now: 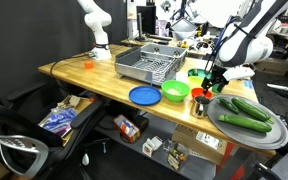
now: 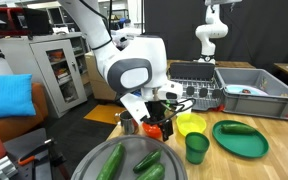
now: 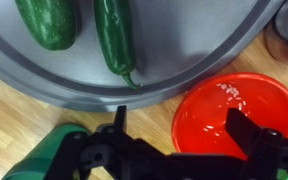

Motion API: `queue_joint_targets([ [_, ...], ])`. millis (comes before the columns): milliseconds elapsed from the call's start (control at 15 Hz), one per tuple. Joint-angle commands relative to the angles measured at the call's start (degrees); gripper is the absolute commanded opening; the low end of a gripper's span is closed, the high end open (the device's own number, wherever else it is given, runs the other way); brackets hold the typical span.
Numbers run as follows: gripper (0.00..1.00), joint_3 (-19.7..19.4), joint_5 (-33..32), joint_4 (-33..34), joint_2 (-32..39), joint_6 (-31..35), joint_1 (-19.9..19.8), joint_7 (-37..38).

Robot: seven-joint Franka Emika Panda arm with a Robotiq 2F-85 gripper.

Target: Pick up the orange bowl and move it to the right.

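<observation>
The end effector (image 3: 176, 128) hung wide open just above the orange bowl (image 3: 216, 100). A good grasp needed one finger inside the rim before closing.

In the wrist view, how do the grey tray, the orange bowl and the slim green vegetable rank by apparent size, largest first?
1. Grey tray, though cut off by the frame.
2. Orange bowl.
3. Slim green vegetable, its top cut off, yet clearly smallest.
</observation>
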Motion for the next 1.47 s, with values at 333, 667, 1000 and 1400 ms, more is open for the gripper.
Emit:
queue_joint_targets([
  [333, 0.67, 0.0, -0.3, 4.3, 5.9, 4.5, -0.2, 1.4],
  [667, 0.3, 1.6, 0.3, 4.2, 6.0, 5.7, -1.5, 0.9],
  [1000, 0.0, 4.7, 1.6, 2.6, 3.6, 6.0, -4.2, 0.4],
  [1400, 0.02, 7.8, 4.7, -3.9, -4.0, 5.3, -8.9, -0.4],
])
